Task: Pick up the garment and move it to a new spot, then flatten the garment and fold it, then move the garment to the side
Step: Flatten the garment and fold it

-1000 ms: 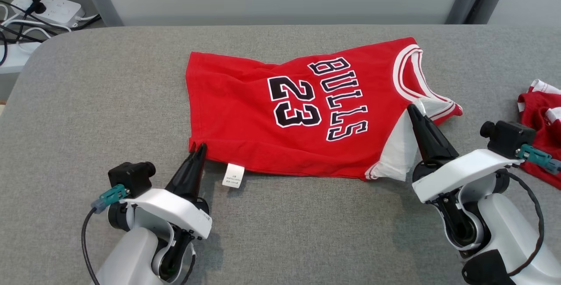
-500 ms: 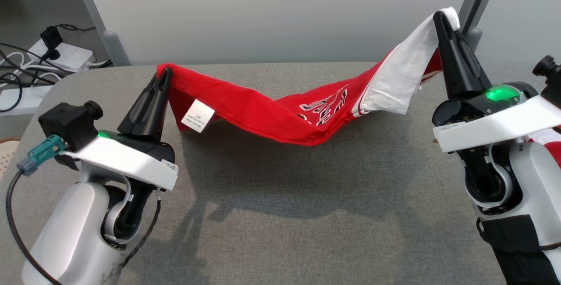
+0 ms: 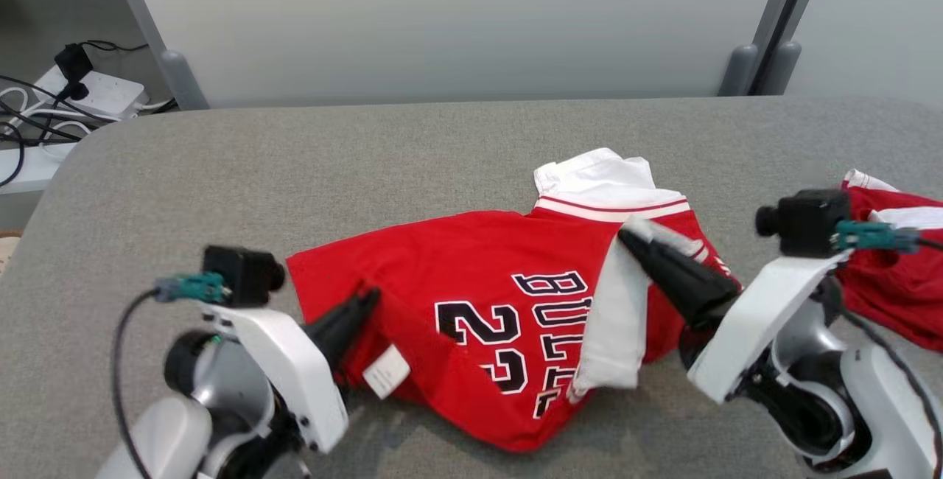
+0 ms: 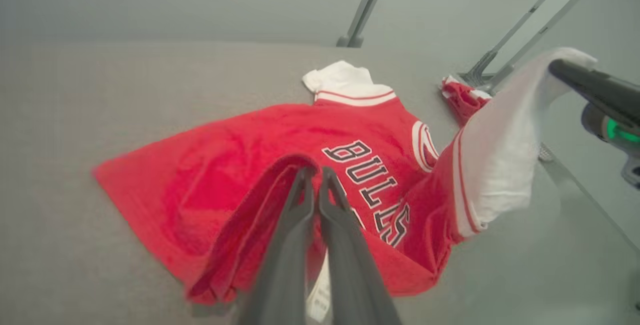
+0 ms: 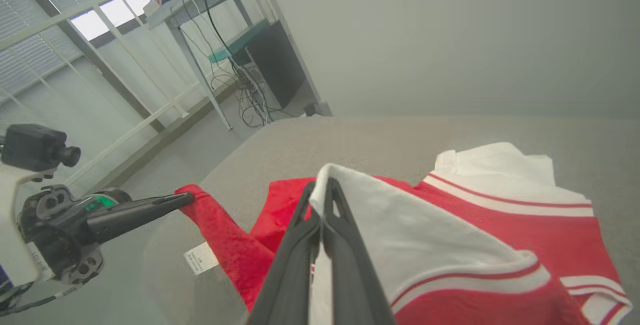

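1. Both claws have lowered the garment from its raised stretch onto the desk.
2. The left claw pinches the red hem, the right claw pinches the white panel, seemingly holding up the near edge to flatten the garment.
3. Its far half rests mid-desk.

Between left jaws and right jaws the garment covers the desk (bare beyond them); another red heap crowds the right jaws' right side.
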